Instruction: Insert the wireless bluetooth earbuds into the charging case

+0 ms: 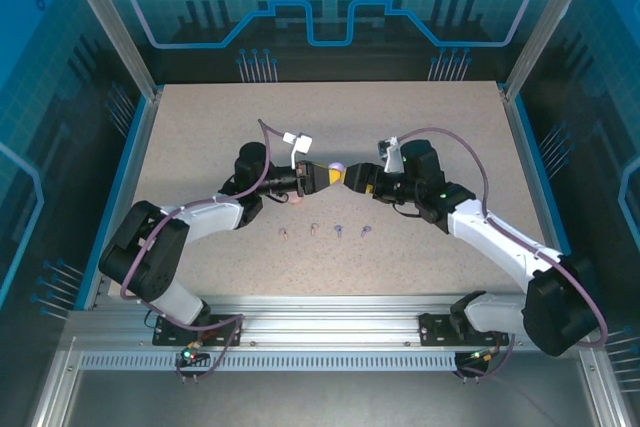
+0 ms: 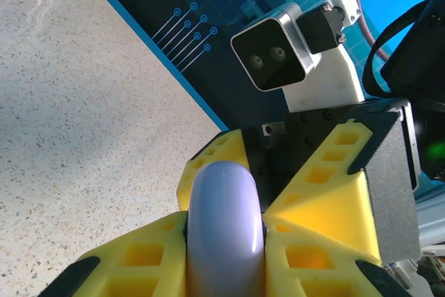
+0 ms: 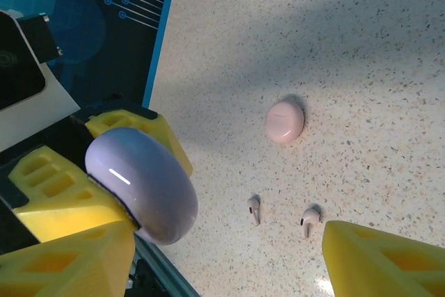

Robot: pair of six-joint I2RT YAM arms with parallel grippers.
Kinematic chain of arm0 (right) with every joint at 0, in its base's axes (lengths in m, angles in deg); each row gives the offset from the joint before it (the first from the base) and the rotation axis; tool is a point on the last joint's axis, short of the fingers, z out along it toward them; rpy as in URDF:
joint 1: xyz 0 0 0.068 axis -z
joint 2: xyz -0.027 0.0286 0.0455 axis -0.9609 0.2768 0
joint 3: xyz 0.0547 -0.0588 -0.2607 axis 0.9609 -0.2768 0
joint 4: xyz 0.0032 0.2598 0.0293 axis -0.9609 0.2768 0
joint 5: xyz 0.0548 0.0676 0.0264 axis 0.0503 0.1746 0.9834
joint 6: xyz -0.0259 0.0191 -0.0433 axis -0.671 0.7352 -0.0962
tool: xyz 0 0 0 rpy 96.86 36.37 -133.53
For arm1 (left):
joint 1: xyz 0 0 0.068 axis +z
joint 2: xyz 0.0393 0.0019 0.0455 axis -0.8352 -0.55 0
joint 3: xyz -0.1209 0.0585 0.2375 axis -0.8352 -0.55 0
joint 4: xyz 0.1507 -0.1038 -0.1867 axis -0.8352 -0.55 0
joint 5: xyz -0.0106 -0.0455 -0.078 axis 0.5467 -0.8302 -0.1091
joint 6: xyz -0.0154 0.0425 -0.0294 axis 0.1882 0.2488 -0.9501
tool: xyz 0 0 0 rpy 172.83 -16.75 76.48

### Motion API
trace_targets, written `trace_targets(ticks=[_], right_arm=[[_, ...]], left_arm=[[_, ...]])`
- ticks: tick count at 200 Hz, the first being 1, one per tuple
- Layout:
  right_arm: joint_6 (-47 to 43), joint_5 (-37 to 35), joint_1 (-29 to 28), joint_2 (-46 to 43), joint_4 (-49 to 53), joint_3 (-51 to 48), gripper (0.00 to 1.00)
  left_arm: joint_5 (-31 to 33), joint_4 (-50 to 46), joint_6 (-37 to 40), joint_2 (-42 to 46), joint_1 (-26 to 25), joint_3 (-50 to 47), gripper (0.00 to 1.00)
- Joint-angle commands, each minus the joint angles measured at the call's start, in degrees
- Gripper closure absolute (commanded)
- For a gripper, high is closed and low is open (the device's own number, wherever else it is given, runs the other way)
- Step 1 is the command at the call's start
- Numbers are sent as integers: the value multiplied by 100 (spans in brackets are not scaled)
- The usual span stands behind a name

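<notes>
The lilac purple charging case [image 2: 227,227] is held edge-on above the table, with my left gripper [image 2: 227,255] shut on it between its yellow fingers [image 2: 132,262]. In the top view that case [image 1: 337,167] sits where the two grippers meet mid-table. My right gripper [image 3: 229,241] is open and wide; the case [image 3: 142,182] lies by its left finger [image 3: 69,262], apart from the right one [image 3: 389,259]. Two pale pink earbuds [image 3: 254,209] [image 3: 309,219] lie on the table below. Two purple earbuds [image 1: 339,231] [image 1: 365,231] lie beside them in a row.
A closed pink charging case [image 3: 284,121] rests on the speckled table [image 3: 361,53] beyond the pink buds. The blue back wall edge [image 3: 156,53] runs to the left. The right arm's wrist camera [image 2: 271,53] faces my left gripper closely.
</notes>
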Motion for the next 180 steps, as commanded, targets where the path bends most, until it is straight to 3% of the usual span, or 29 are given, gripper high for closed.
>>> trace_targets(ticks=[1, 108, 146, 180], right_arm=[[-66, 22, 133, 149, -162, 8, 29], [241, 62, 443, 93, -187, -185, 31], [1186, -663, 283, -281, 226, 76, 25], [2145, -1388, -168, -33, 593, 684, 21]], left_arm=[[-138, 137, -10, 92, 28, 119, 100], [-76, 217, 5, 153, 32, -11, 100], [41, 274, 58, 113, 28, -53, 100], [189, 411, 40, 85, 21, -127, 100]])
